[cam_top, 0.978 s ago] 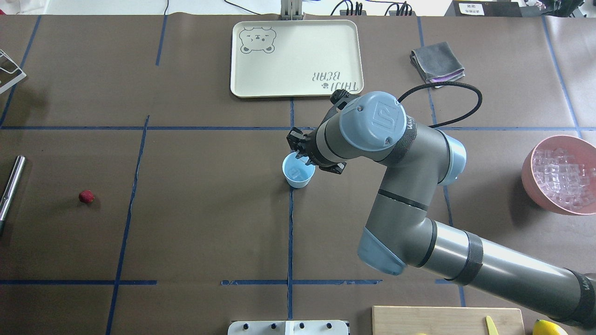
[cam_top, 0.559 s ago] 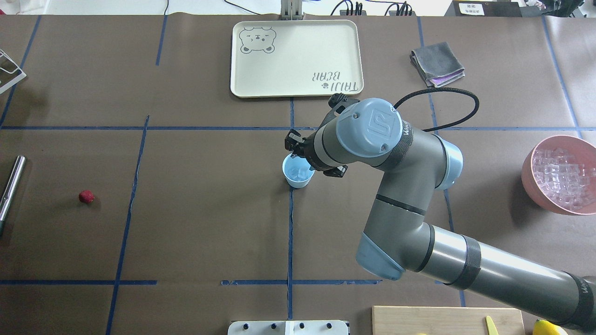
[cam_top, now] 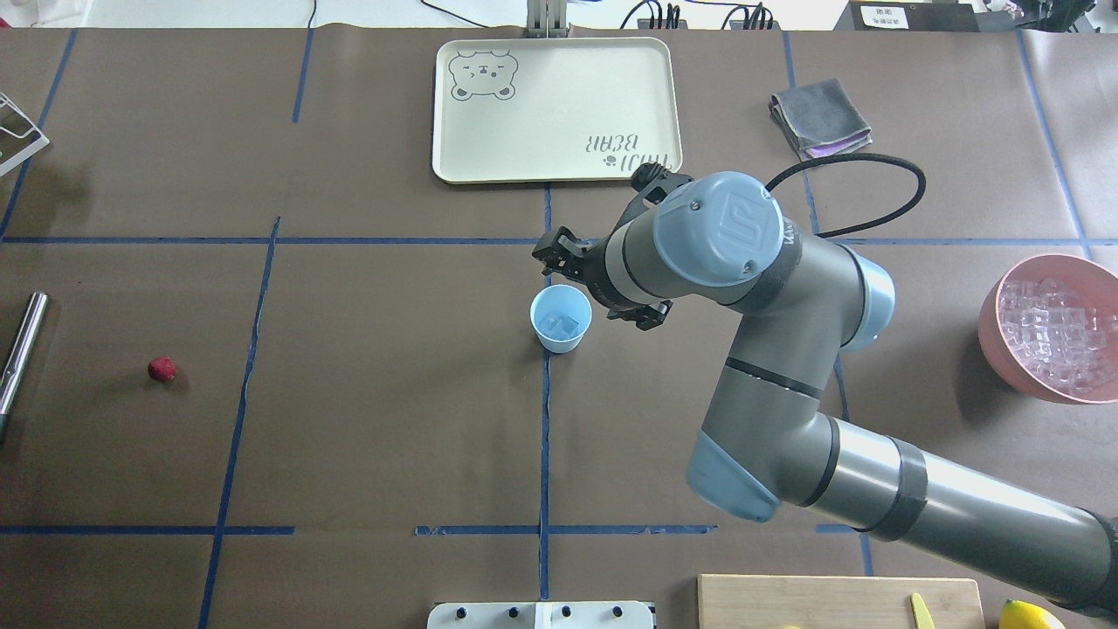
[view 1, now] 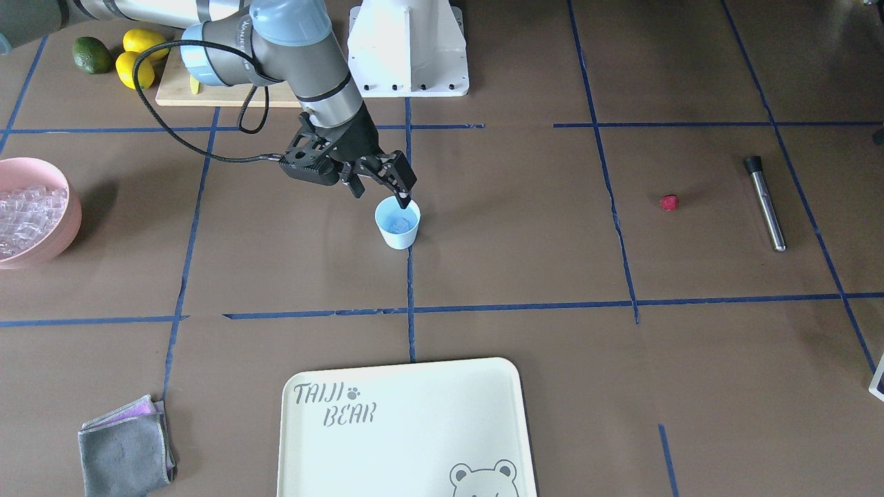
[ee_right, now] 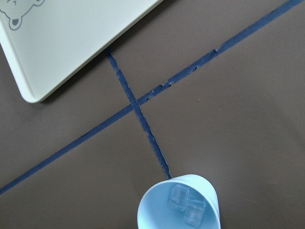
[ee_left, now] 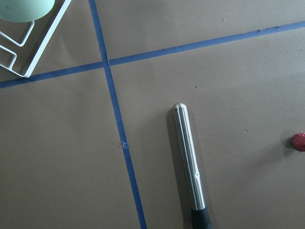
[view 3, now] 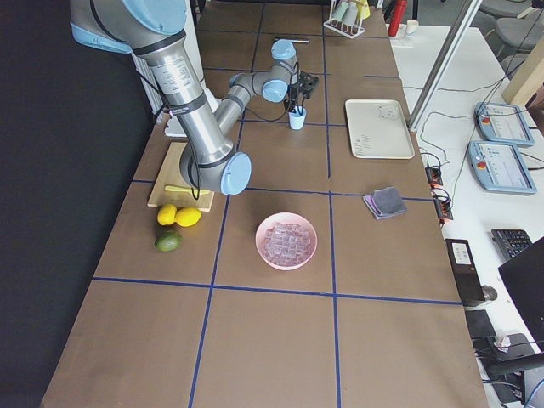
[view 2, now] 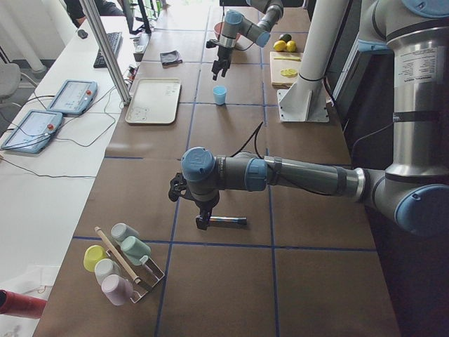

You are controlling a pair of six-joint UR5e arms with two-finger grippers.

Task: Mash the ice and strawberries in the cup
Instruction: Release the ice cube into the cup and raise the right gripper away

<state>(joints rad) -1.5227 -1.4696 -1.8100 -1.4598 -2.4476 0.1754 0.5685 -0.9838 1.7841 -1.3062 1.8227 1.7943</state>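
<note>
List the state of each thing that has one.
Cup: upright, two ice cubes inside.
Strawberry: whole, on the table, outside the cup.
Rod: lying flat on the table.
Bowl: upright, full of ice.
Right tool: open, empty, just above the cup's rim.
Left tool: above the rod, open.

Wrist views crop the cup [ee_right: 153, 213] at the bottom edge and the strawberry [ee_left: 299, 141] at the right; the left gripper [view 2: 202, 224] is open.

Steel rod [ee_left: 189, 162] with black end, strawberry [ee_left: 299, 141] at right edge, white rack [ee_left: 29, 47] corner
</note>
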